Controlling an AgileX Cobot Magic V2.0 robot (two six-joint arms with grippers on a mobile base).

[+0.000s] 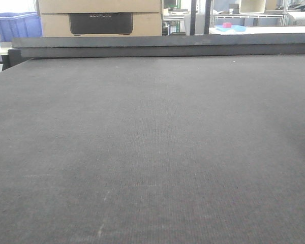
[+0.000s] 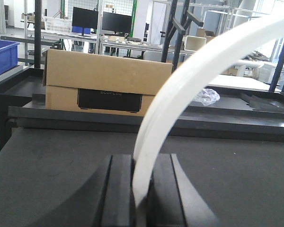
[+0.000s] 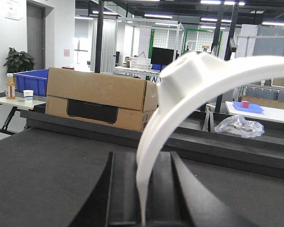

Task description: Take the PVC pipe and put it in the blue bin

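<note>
In the left wrist view my left gripper (image 2: 142, 165) is empty, and a thin white curved part of my own arm arcs up and to the right out of frame. My right gripper (image 3: 144, 161) is empty too, behind a second white curved part of my own arm, broader and flatter, which bows up and to the right. The blue bin (image 1: 15, 25) stands beyond the table's far left corner, also seen as the blue bin (image 2: 2, 56) and the blue bin (image 3: 31, 80). Neither gripper shows in the front view.
The dark felt table (image 1: 152, 152) fills the front view, with a raised dark rail (image 1: 168, 46) along its far edge. A cardboard box (image 2: 104, 82) stands behind the rail. A crumpled clear plastic bag (image 3: 239, 125) lies at the back right.
</note>
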